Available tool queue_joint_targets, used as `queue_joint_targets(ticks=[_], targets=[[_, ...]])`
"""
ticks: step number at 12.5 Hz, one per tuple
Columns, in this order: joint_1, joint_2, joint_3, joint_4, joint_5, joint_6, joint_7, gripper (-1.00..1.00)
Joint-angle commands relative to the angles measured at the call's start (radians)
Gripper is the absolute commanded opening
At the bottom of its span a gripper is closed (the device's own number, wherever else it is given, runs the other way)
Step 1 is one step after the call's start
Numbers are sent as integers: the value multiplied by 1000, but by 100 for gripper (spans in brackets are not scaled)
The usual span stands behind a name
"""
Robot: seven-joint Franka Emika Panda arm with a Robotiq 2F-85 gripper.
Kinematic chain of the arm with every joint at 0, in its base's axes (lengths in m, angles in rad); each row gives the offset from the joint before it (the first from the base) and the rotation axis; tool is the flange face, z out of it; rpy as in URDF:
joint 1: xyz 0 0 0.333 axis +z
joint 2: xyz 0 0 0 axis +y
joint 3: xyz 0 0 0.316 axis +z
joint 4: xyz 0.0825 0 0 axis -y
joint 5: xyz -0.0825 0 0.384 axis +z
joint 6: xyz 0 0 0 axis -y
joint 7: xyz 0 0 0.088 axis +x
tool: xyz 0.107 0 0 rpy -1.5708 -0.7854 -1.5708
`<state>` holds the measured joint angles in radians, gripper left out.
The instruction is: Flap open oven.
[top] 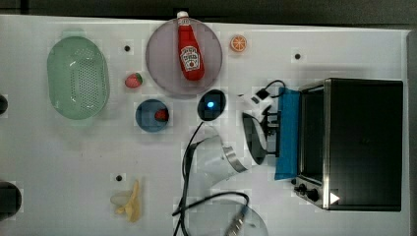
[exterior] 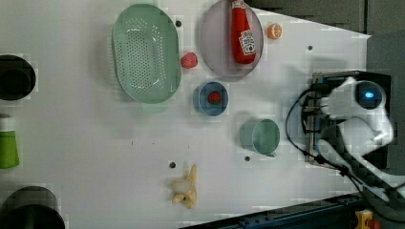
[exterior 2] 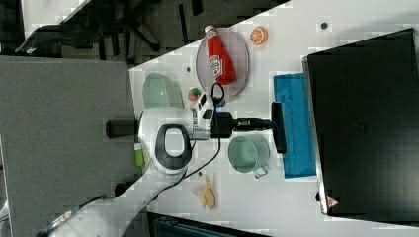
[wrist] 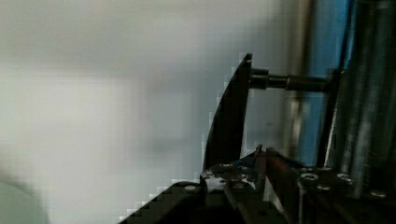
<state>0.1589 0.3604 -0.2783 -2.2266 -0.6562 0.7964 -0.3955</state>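
The oven stands at the top view's right, with a black top, a silver frame and small black knobs at its front corner. Its blue-tinted glass door is tilted partway out from the frame. My gripper reaches in from the top view's bottom and is shut on the door's dark bar handle. In the wrist view the handle runs up from between my fingers, held off the blue glass by a short post. In the left view my arm hides most of the oven.
A teal mug sits just below my wrist near the door. Farther off are a ketchup bottle on a grey plate, an orange slice, a blue bowl with a strawberry, a green colander and a banana.
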Motion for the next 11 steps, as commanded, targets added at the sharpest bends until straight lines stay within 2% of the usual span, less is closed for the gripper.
queue_joint_targets(ticks=[1, 8, 11], targets=[[19, 50, 10, -13, -5, 31, 106, -65], [44, 166, 10, 26, -4, 101, 174, -65], [54, 174, 13, 50, -3, 86, 196, -65]])
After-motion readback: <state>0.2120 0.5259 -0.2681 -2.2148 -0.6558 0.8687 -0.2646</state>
